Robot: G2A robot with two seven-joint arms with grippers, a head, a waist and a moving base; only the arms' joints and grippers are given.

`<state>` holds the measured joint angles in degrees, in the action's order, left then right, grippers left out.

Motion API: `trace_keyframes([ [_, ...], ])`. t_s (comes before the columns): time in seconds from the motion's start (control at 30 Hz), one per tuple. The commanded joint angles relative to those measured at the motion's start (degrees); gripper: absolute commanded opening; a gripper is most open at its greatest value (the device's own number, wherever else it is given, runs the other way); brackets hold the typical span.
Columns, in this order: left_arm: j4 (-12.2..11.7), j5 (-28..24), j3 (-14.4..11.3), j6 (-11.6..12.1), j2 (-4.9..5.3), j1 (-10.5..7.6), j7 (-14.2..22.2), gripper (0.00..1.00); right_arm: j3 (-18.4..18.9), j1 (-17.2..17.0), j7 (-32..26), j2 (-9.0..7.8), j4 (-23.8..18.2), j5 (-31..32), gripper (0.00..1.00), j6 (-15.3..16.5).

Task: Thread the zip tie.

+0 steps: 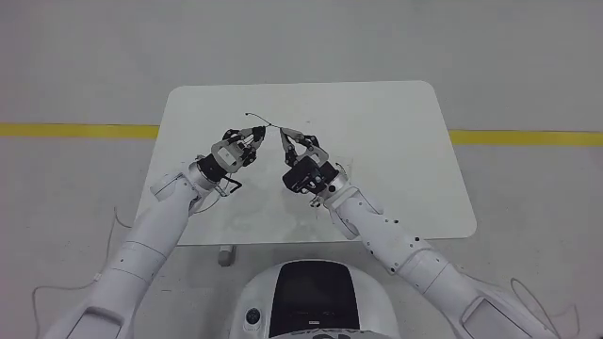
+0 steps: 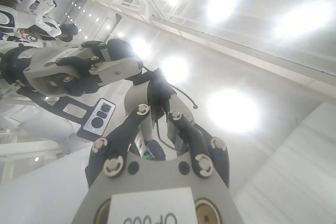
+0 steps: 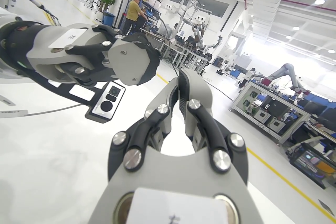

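A thin black zip tie (image 1: 262,121) hangs in the air above the middle of the white table (image 1: 386,122), held between both grippers. My left gripper (image 1: 255,137) is shut on the zip tie (image 2: 187,97), whose small head end curls out past the fingertips (image 2: 155,83). My right gripper (image 1: 287,139) faces it, tips nearly touching. In the right wrist view the right gripper (image 3: 179,78) is shut on the zip tie (image 3: 168,43), which rises as a fine strand past the left gripper's fingers (image 3: 147,62). The right gripper (image 2: 136,70) sits close beside my left fingertips.
The table top (image 1: 396,188) has rounded corners and nothing lies on it around the arms. Yellow floor lines (image 1: 75,130) run behind and to the sides. Workbenches (image 3: 265,104) stand far off in the room.
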<state>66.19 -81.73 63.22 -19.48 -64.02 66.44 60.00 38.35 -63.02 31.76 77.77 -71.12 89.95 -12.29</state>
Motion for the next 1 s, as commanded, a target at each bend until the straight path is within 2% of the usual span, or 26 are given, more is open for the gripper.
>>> trace_keyframes([
  [0.0,0.00,0.00,0.00,0.00,0.00,0.00,0.00,0.00,0.05,-0.07,-0.05,-0.13,-0.10,0.00,0.00,-0.03],
  [0.97,0.00,0.00,0.00,0.00,0.00,0.00,0.00,0.00,1.11,-1.48,-0.84,-1.55,-1.67,0.00,0.00,-0.44],
])
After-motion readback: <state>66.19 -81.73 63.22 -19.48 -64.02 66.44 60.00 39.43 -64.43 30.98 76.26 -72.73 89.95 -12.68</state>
